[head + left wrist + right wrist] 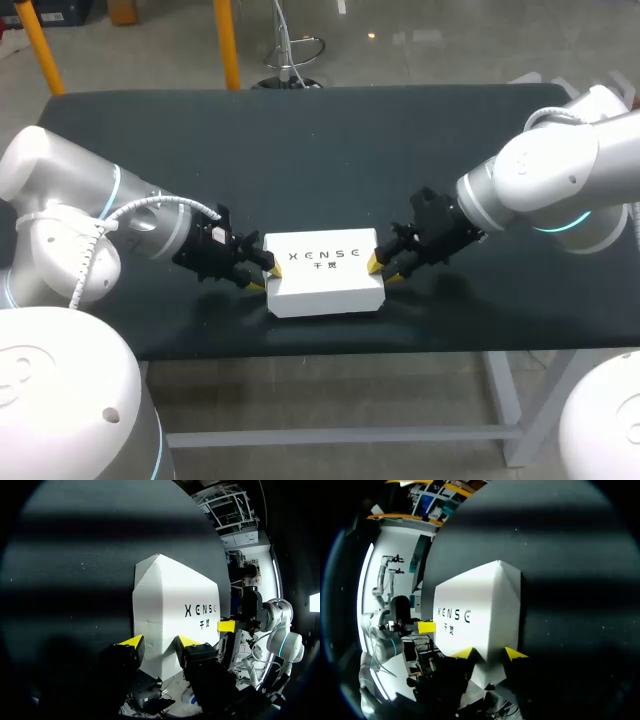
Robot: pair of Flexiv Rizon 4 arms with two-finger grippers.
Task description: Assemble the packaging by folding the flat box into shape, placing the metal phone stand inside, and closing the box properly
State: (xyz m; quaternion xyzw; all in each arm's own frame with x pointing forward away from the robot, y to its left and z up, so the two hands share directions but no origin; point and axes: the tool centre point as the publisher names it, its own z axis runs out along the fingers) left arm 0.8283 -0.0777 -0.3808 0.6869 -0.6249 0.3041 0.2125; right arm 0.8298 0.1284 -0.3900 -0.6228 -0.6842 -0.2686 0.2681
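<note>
Box (322,272), white and closed, lies flat on the dark table (300,150), right between my two grippers. Left gripper (263,274) is partly open, with its yellow tips against one short end. Right gripper (382,269) is partly open too, its tips against the other end.

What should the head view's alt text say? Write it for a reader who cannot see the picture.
A closed white box with dark print on top lies near the robot's edge of a dark table. The left gripper is at its left end, the right gripper at its right end, each arm entering from its own side.
</note>
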